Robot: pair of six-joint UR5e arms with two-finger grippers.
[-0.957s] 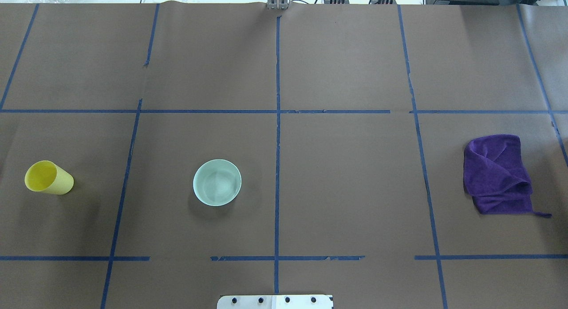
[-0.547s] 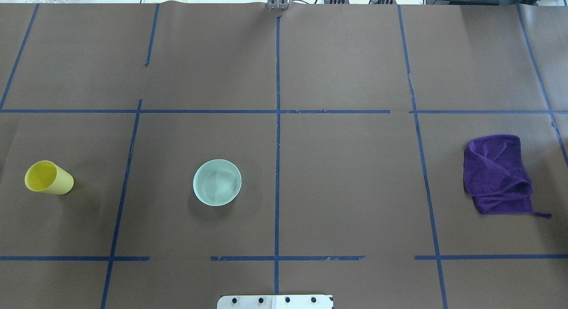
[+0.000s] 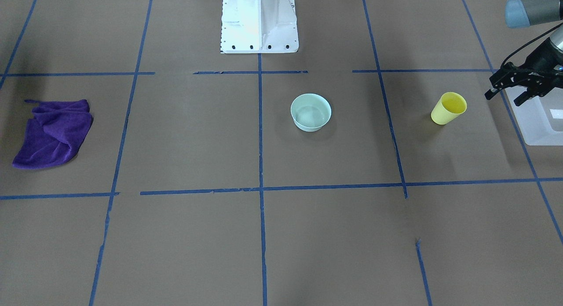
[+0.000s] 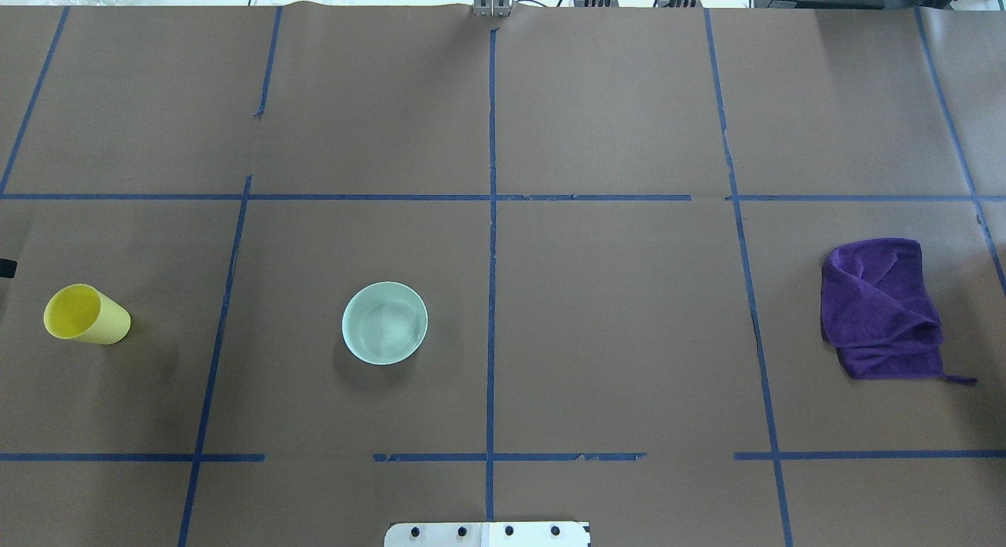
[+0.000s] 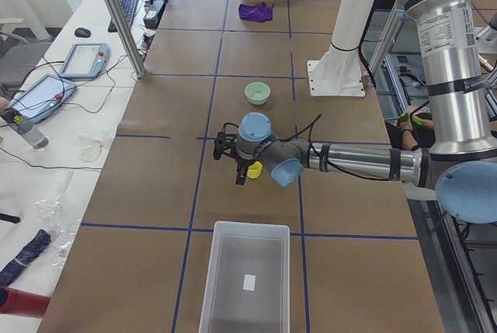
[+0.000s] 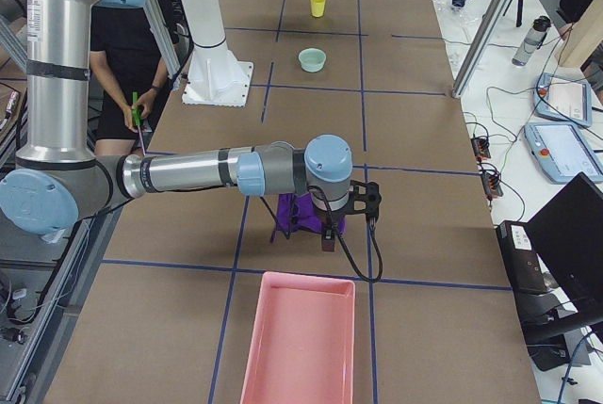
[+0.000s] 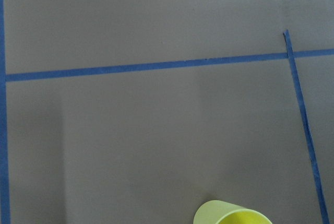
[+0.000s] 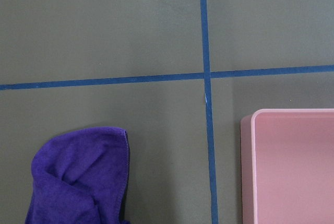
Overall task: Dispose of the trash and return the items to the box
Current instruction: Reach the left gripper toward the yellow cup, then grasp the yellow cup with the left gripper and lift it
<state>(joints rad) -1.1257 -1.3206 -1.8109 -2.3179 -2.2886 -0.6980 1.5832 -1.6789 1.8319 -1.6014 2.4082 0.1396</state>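
Note:
The yellow cup (image 3: 448,108) stands upright on the brown table, also in the overhead view (image 4: 85,315) and at the bottom of the left wrist view (image 7: 232,216). The mint-green bowl (image 3: 311,112) sits upright mid-table (image 4: 384,323). The translucent box (image 3: 528,130) lies at the table's left end (image 5: 211,271). My left gripper (image 3: 503,97) is open and empty, hovering between the cup and the box (image 5: 229,162). My right gripper (image 6: 344,220) hovers over the purple cloth (image 6: 301,220); it is open.
The purple cloth (image 4: 880,311) lies crumpled at the table's right end (image 8: 78,177). A pink tray (image 6: 297,343) sits beyond it at that end (image 8: 292,166). The robot's white base (image 3: 258,20) stands at the near middle edge. Blue tape lines grid the table.
A black tip of my left gripper has come into the overhead view at its left edge, above the cup. The cup, bowl and cloth have not moved.

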